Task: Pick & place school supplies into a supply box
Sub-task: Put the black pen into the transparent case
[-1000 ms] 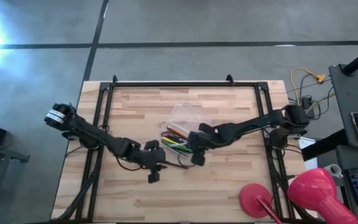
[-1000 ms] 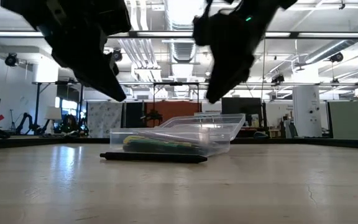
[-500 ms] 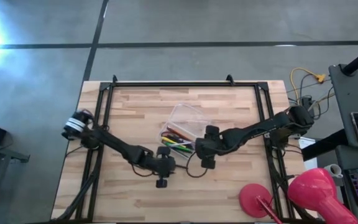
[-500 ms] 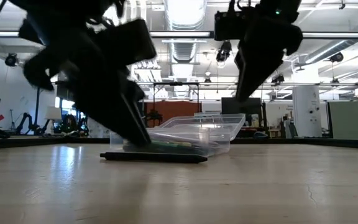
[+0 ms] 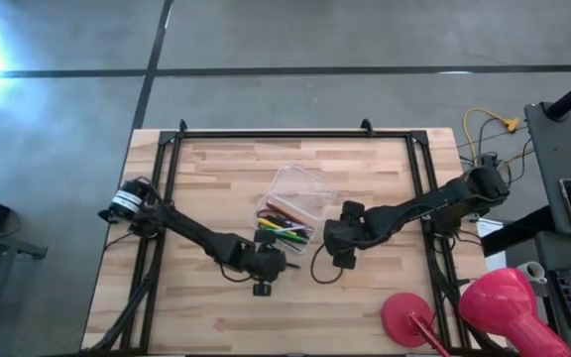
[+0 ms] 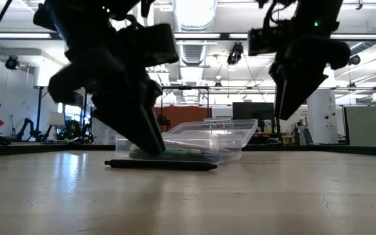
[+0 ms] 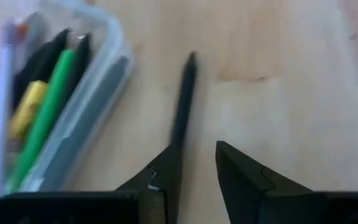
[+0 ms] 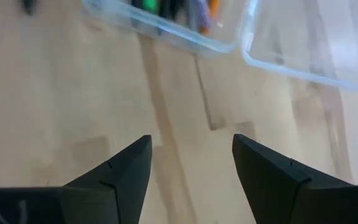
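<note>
The clear supply box sits mid-table with its lid open toward the far side; green, yellow, dark and orange pens lie inside. A dark pen lies on the wood along the box's near side. My left gripper is open and low over this pen's end, one fingertip above it. My right gripper is open above bare wood to the right of the box. My left gripper slants down at the dark pen's end, with the fingers lying along the pen. One fingertip covers that end, so I cannot tell whether it touches. The pen lies flat on the table.
A big pink-red lamp stands on the table's near right corner. A black rail frame runs round the table's edges. Cables hang at the far right. Bare wood lies near the front edge.
My left gripper has gone toward the table's right and down, rolling a little, and now stands low over the dark pen. My right gripper has drawn away from the box toward the table's right. The pen and box have kept still.
</note>
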Robot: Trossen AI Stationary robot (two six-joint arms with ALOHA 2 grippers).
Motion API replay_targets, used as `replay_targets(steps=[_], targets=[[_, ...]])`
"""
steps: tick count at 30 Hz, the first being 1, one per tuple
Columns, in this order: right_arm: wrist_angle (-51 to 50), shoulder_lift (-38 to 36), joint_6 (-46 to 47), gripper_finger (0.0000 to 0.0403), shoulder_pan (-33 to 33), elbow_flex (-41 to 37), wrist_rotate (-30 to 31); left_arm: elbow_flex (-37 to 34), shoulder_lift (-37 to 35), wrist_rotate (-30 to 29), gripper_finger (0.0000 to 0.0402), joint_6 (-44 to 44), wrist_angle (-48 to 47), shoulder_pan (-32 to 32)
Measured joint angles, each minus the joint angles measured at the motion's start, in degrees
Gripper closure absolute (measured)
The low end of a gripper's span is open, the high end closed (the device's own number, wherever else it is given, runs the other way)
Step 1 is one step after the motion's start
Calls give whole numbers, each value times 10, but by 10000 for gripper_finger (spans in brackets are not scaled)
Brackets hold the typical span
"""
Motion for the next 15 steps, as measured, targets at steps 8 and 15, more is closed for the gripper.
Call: replay_targets(steps=[8,15], targets=[[5,-1,1,186,0,-19,1,-22,0,-21,320,31,0,8],[9,-1,-1,186,0,-29,1,-58,-3,78,330,26,21,25]])
